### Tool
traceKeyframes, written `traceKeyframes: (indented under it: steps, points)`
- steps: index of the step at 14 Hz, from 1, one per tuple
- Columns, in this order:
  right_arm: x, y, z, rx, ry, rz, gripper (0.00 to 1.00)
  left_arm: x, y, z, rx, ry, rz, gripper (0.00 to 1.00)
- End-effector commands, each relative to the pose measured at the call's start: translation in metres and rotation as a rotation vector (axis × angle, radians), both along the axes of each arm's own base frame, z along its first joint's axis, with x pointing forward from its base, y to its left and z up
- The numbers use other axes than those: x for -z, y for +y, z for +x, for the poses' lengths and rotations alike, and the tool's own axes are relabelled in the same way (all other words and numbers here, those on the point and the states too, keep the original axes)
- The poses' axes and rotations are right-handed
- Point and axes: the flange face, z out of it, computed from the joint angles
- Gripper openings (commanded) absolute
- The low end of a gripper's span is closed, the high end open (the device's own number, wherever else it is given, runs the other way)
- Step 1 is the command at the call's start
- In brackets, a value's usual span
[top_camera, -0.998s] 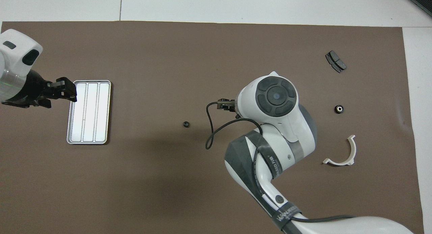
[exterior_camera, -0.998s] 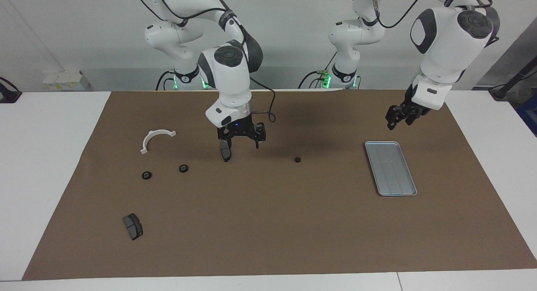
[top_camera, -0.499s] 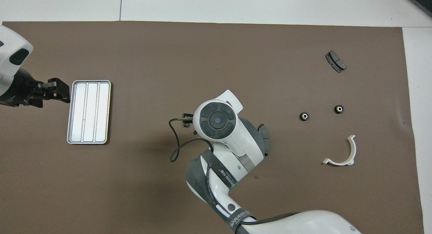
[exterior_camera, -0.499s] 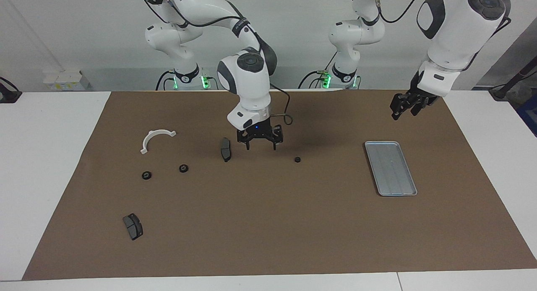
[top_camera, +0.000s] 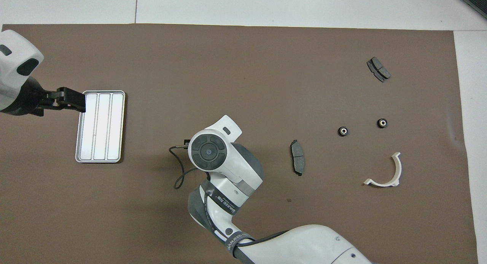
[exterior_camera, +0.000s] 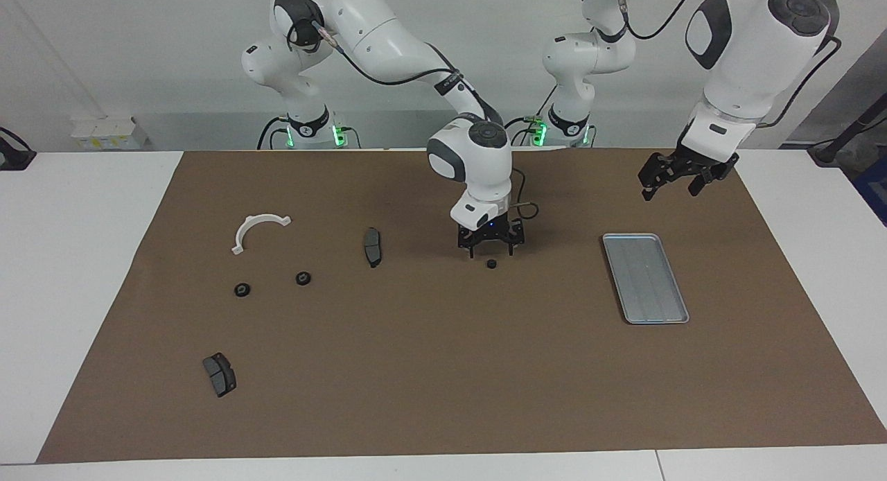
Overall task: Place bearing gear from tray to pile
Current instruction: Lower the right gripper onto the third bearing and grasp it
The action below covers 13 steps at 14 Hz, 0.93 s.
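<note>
While the right gripper (exterior_camera: 490, 249) hangs spread over it at the facing view's centre, the bearing gear (exterior_camera: 491, 264) looks small, rigid, light: pinch across its rim. The left gripper (exterior_camera: 682, 178), fingers apart, waits above the tray (exterior_camera: 662, 313).

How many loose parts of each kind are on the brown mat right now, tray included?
Small black gears: 3
Dark grey brake pads: 2
White half-ring bracket: 1
Metal tray: 1, nothing in it
Total: 7
</note>
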Motion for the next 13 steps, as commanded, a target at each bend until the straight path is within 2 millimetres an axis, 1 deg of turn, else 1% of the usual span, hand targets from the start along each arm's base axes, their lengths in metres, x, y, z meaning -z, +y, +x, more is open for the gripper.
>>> traceKeyframes:
  steps: [1, 3, 5, 6, 10, 13]
  points:
    - [0.000, 0.002, 0.004, 0.000, -0.040, -0.001, 0.73, -0.001, 0.003, -0.008, 0.010, -0.020, 0.012, 1.00]
    - [0.000, 0.002, 0.005, -0.002, -0.052, 0.007, 0.61, -0.001, 0.003, -0.007, 0.009, -0.020, 0.011, 1.00]
    - [0.004, 0.001, 0.004, -0.006, -0.053, 0.004, 0.58, -0.002, 0.003, -0.008, 0.009, -0.021, 0.011, 1.00]
    - [0.005, -0.001, 0.004, -0.012, -0.056, -0.004, 0.52, -0.002, 0.003, -0.008, 0.009, -0.018, 0.012, 1.00]
    - [0.016, -0.002, -0.002, -0.020, -0.063, 0.006, 0.52, -0.002, 0.001, -0.008, 0.010, -0.017, 0.012, 1.00]
    - [0.016, -0.003, 0.000, -0.017, -0.064, 0.007, 0.52, -0.002, 0.001, -0.009, 0.010, -0.015, 0.012, 1.00]
